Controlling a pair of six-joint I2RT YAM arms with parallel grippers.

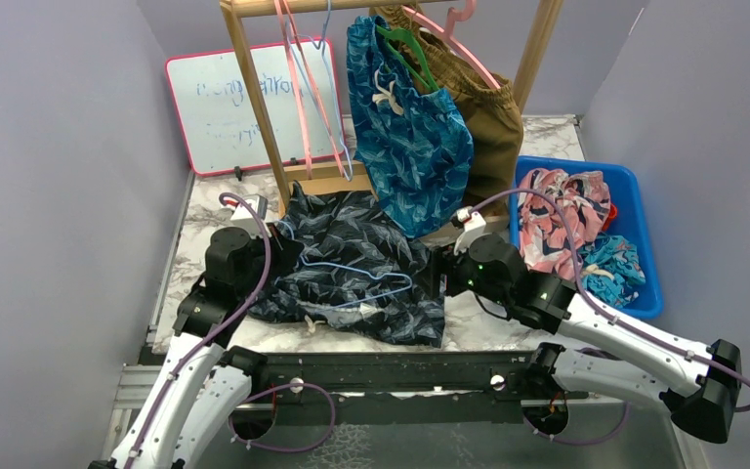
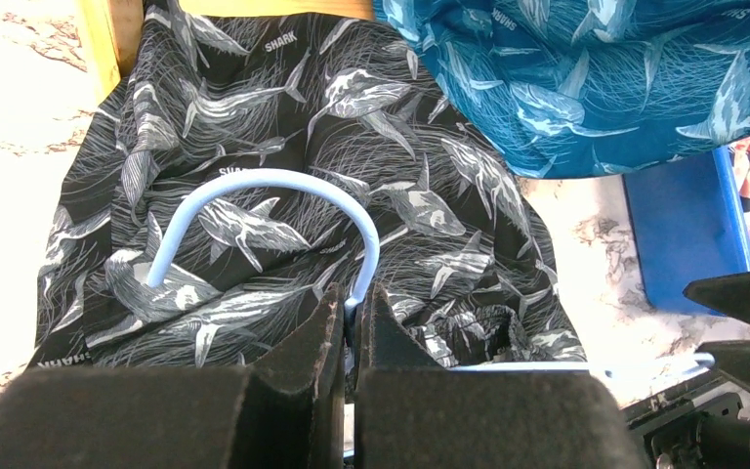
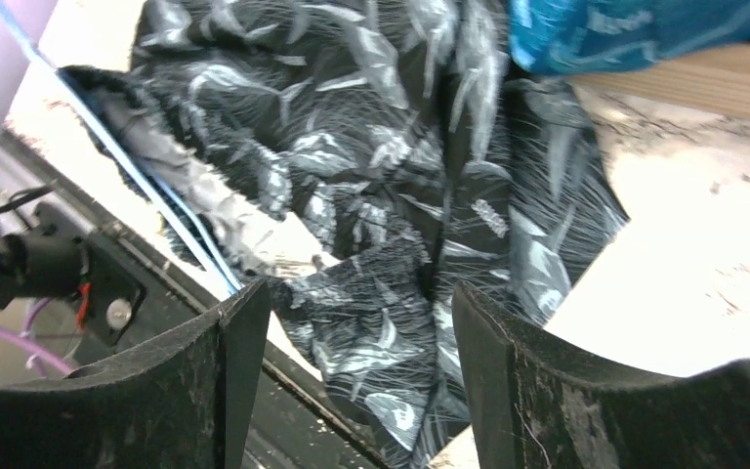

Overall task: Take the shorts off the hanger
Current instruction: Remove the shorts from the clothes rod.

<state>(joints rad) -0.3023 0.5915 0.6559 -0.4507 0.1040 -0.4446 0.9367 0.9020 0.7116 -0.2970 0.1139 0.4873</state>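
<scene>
Our left gripper [image 2: 354, 327] clenches the light-blue hanger [image 2: 273, 176]; our right gripper [image 3: 359, 305], jaws released at the black shark-print shorts' [image 2: 254, 83] 3 o'clock edge, should take the hanger by its right end.

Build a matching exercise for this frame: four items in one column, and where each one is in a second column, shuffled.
Items
1. black shark-print shorts
2. teal shark-print shorts
3. pink leaf-print shorts
4. light blue hanger

Places
A. in the blue bin
B. pinched in the left gripper
C. hung on the green hanger on the wooden rack
D. spread on the table

Pairs: 1-D, 2-C, 3-A, 4-B
</scene>
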